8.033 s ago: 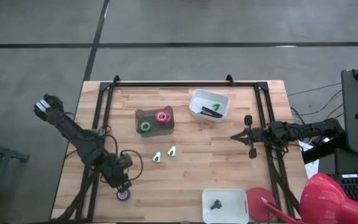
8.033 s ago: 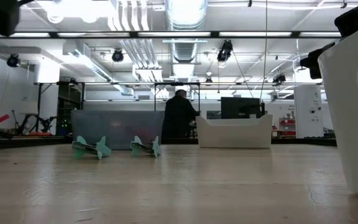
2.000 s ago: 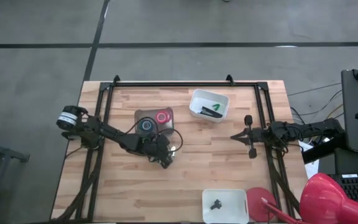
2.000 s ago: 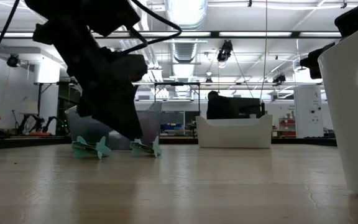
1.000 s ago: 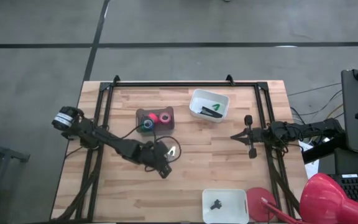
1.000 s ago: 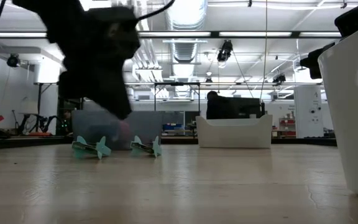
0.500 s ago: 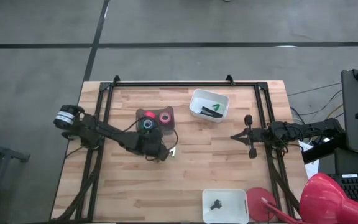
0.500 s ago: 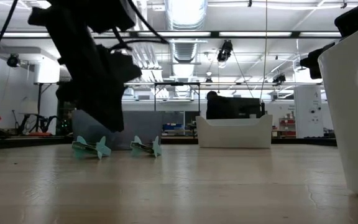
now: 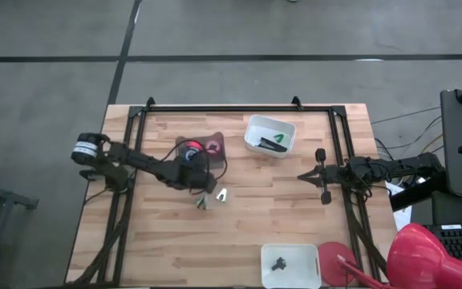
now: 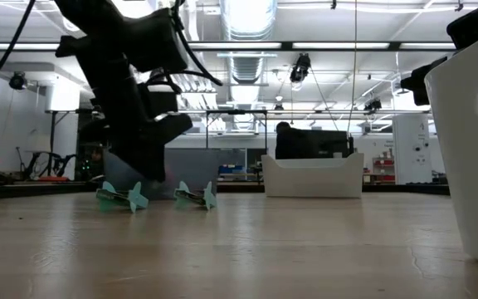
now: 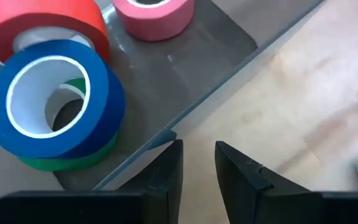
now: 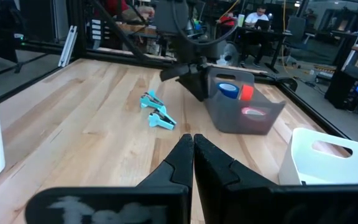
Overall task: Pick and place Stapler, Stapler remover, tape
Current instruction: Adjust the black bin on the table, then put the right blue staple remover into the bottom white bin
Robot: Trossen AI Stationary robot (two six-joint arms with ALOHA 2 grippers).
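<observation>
4 small tape rolls [image 11: 51, 112] are sitting in the grey plastic tray [image 11: 185, 68]: blue lying atop green, beside red and pink. The left end effector [image 11: 197, 163] is hovering at the tray's edge, fingers slightly apart, empty.

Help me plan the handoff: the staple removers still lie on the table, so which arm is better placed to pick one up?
Left. The left gripper hangs by the grey bin, just beside the two staple removers, and holds nothing. The right gripper waits farther off, shut, near the table's right side.

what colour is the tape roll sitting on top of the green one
Blue, with a white inner core; the left wrist view shows it best.
</observation>
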